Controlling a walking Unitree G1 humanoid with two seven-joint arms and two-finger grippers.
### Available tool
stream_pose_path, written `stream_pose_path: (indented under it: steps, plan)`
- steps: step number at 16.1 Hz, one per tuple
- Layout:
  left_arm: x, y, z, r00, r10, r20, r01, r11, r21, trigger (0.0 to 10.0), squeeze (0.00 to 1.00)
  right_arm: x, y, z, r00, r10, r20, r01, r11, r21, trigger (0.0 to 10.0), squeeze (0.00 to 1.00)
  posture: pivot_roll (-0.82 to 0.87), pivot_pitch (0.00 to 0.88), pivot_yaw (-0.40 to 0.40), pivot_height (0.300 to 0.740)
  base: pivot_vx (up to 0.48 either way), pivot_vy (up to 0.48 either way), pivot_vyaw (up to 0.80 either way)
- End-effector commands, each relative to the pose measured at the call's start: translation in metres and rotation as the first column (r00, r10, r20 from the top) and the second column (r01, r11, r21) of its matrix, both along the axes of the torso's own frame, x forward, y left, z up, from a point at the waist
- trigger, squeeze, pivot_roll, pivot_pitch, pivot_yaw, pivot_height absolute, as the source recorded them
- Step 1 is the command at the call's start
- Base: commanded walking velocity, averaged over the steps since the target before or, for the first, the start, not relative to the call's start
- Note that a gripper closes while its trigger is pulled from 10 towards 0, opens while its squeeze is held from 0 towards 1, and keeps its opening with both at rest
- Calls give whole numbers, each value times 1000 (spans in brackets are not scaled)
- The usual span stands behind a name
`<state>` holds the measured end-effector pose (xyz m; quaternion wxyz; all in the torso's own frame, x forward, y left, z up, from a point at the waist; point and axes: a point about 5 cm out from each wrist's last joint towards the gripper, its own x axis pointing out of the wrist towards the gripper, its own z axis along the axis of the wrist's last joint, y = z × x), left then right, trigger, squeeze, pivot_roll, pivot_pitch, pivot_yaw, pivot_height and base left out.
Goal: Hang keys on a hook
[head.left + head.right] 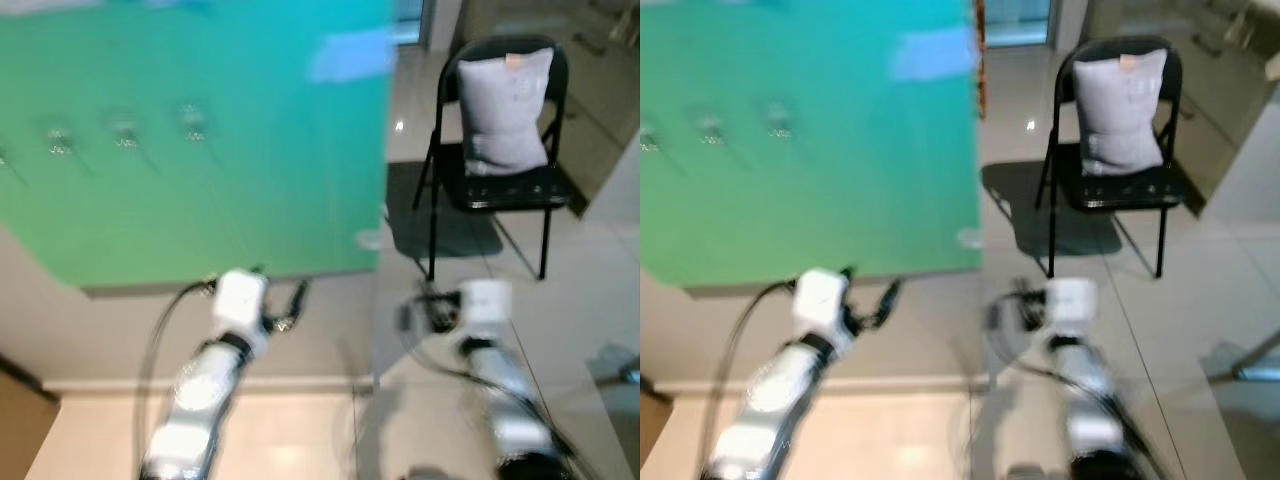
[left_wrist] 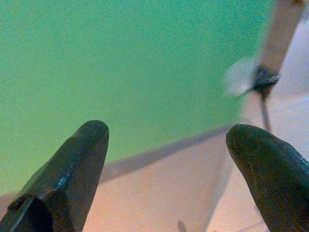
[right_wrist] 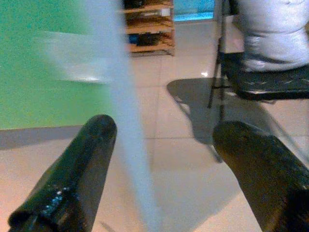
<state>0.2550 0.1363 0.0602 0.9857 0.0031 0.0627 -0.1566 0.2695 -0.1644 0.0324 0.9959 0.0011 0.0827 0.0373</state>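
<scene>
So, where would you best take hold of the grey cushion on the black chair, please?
Take the grey cushion by its top edge, probably from above and in front: it stands upright against the backrest of the black chair, leaving that edge free.

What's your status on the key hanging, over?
Left gripper open, empty, facing the green board. Right gripper open, empty, aimed past its edge. Hooks blurred; keys not made out. Black chair off right.

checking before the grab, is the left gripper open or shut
Open. In the left wrist view the two black fingers stand wide apart with the green board showing between them, nothing held.
</scene>
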Motion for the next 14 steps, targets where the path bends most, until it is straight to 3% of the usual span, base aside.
stream_pose_path:
  steps: [1,4,7,12,14]
  plan:
    - [6,2,2,999,30,17,-29,999,-16,10000,0,2,-11,9,999,-20,38,21,1000,-10,10000,0,-250,0,117,740,0,469,0]
    - [5,14,-10,995,96,-10,-96,995,-13,10000,0,1,-13,21,996,21,84,-17,999,-45,10000,0,-258,0,109,740,0,469,0]
    - [0,8,-16,996,88,-29,-89,995,-43,10000,0,3,-20,18,998,21,55,-18,999,-49,10000,0,-258,0,97,740,0,469,0]
    - [10,5,-7,997,76,-4,-77,996,-48,10000,0,5,-4,10,998,61,4,-60,998,-12,10000,0,-245,0,113,740,0,469,0]
    - [7,6,-8,998,68,-7,-68,997,-24,10000,0,1,3,6,996,84,-13,-85,996,-14,10000,0,-239,0,117,740,0,469,775]
